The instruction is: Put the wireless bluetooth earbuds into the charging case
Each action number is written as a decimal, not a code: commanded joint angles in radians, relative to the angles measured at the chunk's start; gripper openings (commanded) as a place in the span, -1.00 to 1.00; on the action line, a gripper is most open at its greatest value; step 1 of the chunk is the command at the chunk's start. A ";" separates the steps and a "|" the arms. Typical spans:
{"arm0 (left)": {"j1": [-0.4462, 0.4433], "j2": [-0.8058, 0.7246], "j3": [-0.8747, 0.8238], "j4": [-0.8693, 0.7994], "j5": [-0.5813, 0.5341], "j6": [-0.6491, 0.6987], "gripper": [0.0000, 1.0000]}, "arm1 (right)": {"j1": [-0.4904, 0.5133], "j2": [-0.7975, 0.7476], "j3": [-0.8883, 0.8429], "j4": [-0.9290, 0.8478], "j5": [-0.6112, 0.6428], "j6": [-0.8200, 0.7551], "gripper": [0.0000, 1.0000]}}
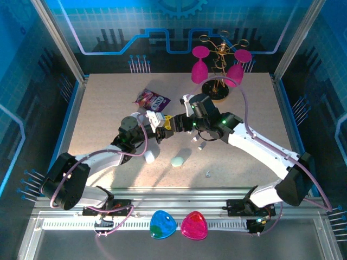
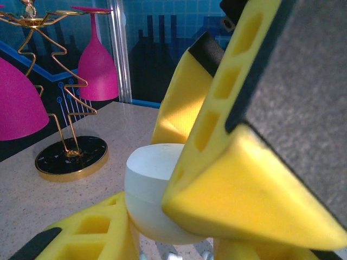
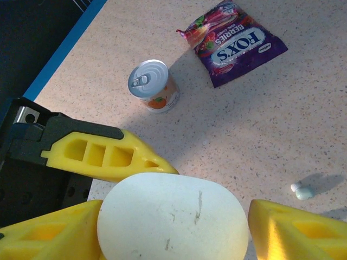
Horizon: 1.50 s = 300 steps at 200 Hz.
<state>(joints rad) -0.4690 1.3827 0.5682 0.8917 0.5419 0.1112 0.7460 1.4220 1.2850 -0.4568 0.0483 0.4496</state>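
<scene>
A white pebble-shaped charging case (image 2: 149, 179) hangs above the table, with my left gripper (image 2: 162, 216) shut on it between yellow fingers (image 2: 87, 233). Seen from the right wrist, the lid of the same case (image 3: 173, 216) is closed and a little scuffed. My right gripper (image 3: 173, 230) stands open round it, one finger at each side, with a thin gap on the right. Both grippers meet mid-table: left gripper (image 1: 164, 122), right gripper (image 1: 180, 123). Small white earbuds lie loose on the table, one (image 1: 201, 145) below the right arm, another (image 1: 208, 174) nearer the front, and one (image 3: 302, 190) by the right finger.
A mint pebble case (image 1: 178, 161) lies on the table in front of the grippers. A small can (image 3: 154, 86) and a purple candy bag (image 3: 238, 40) sit beyond them. A gold rack with pink glasses (image 1: 217, 81) stands at the back.
</scene>
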 commanded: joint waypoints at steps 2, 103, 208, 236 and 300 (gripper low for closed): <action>-0.009 -0.020 0.016 0.059 -0.004 -0.001 -0.59 | -0.007 0.017 0.014 -0.035 -0.010 0.014 0.36; -0.010 -0.016 -0.008 0.047 -0.021 0.005 0.64 | -0.057 -0.039 -0.073 0.050 0.039 0.040 -0.03; -0.013 -0.105 -0.114 -0.127 0.007 0.030 0.99 | -0.294 0.144 -0.324 0.373 0.360 -0.013 -0.08; -0.017 -0.125 -0.117 -0.153 0.005 0.040 0.99 | -0.331 0.261 -0.274 0.370 0.356 -0.008 -0.07; -0.020 -0.116 -0.115 -0.153 0.012 0.039 0.99 | -0.367 0.493 -0.129 0.292 0.338 0.012 -0.01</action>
<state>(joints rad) -0.4801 1.2778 0.4679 0.7444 0.5293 0.1337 0.3977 1.8545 1.1072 -0.1482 0.3782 0.4507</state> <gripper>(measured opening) 0.994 0.528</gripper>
